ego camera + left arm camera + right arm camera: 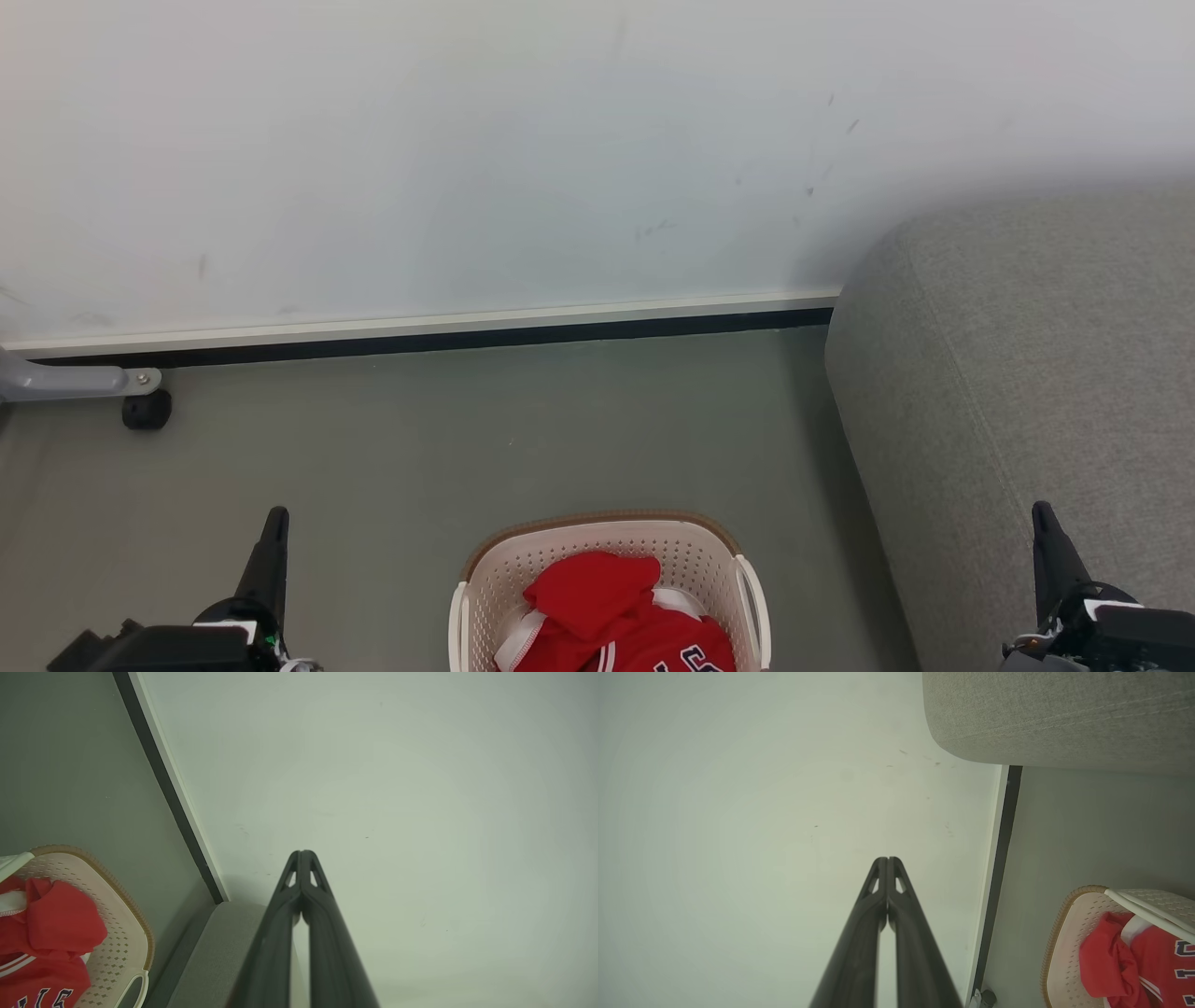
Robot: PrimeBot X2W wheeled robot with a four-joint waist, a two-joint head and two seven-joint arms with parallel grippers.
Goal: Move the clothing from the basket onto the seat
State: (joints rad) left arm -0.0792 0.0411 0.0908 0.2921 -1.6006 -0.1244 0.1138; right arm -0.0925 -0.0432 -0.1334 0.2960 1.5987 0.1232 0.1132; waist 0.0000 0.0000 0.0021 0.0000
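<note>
Along the head view's bottom edge, the basket (695,560) and its clothing (588,595) were cut off. Both the left gripper (302,855) and the right gripper (887,860) were pinched closed, empty.

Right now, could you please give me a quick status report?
Both shut and empty, left gripper and right gripper. Red clothing in basket, none on visible seat. No obstruction seen.

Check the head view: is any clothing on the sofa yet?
No, the red clothing lies inside the basket, apart from the sofa.
</note>
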